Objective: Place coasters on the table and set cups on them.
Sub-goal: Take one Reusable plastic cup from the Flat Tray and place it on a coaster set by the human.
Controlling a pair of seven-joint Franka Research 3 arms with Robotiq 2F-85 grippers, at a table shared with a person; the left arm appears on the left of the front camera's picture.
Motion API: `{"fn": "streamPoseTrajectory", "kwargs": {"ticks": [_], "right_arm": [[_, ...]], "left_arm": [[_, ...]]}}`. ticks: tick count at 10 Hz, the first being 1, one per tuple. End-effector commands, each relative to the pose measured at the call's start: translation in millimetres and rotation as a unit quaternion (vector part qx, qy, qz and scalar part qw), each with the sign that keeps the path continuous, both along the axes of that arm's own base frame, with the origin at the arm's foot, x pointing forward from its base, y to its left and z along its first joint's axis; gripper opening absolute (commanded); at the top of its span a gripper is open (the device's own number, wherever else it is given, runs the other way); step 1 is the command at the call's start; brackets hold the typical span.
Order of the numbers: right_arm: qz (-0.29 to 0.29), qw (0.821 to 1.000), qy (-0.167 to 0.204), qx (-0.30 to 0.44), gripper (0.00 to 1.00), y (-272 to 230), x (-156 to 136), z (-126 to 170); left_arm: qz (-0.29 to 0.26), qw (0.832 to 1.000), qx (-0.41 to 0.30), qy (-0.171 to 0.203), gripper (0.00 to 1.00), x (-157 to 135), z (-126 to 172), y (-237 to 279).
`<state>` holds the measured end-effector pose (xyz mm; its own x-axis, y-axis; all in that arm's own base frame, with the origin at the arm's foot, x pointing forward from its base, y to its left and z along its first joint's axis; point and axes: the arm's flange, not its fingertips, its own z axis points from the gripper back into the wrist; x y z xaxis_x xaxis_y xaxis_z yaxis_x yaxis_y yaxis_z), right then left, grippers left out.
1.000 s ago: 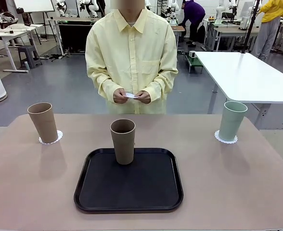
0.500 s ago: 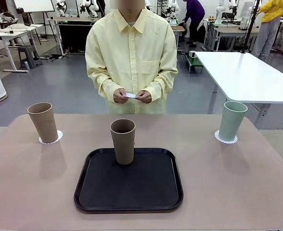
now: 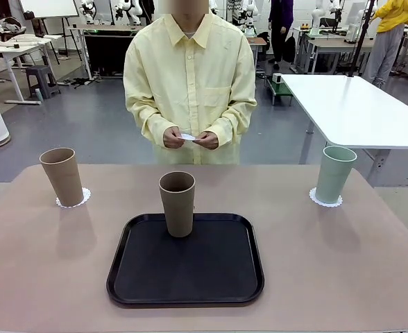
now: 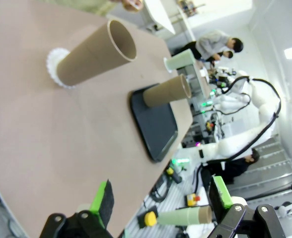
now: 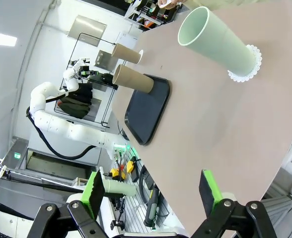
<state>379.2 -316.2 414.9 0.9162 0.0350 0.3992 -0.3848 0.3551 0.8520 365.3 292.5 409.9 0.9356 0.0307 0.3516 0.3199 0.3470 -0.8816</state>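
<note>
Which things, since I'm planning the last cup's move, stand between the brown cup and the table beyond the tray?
Nothing visible but the low rim of the tray; the brown cup stands at its far edge, bare table beyond.

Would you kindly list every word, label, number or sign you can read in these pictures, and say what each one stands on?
No text can be read anywhere.
The tan cup, brown cup and mint cup: plain, no print.
The black tray and coasters: unmarked.
The white piece held by the person: too small to tell.
The gear far behind: too small and blurred.
</note>
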Motion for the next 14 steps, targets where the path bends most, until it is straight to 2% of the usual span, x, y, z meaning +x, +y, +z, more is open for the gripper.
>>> {"fn": "streamPoseTrajectory", "kwargs": {"ticks": [1,14], "right_arm": [[-0.002,1.0,-0.001,0.0,1.0,-0.7,-0.3,0.1],[-0.002,1.0,-0.001,0.0,1.0,-0.7,-0.3,0.1]], "left_arm": [[0.002,1.0,-0.001,0.001,1.0,-0.8,2.8,1.1],[0.002,1.0,-0.001,0.001,1.0,-0.8,2.8,1.1]]}}
